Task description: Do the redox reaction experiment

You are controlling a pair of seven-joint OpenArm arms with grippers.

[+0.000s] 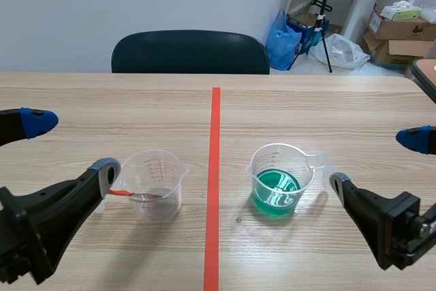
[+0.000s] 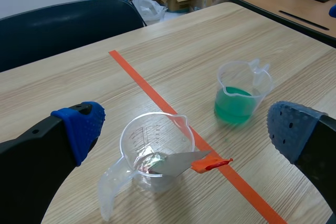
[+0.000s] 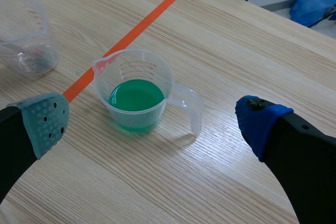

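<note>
Cup of green liquid (image 1: 278, 180) standing on the table (image 1: 306, 107) just right of the tape line (image 1: 214, 134) in the scene view, clear cup (image 1: 155, 183) just left of it with an orange-handled blade (image 1: 131, 194) leaning inside. From the left wrist, left gripper (image 2: 185, 129) spread wide on either side of the clear cup, touching nothing. From the right wrist, right gripper (image 3: 153, 123) likewise spread, cup of green liquid sitting between, untouched.

Left pincer (image 1: 71, 146) and right pincer (image 1: 376, 161) both gape wide — held high
</note>
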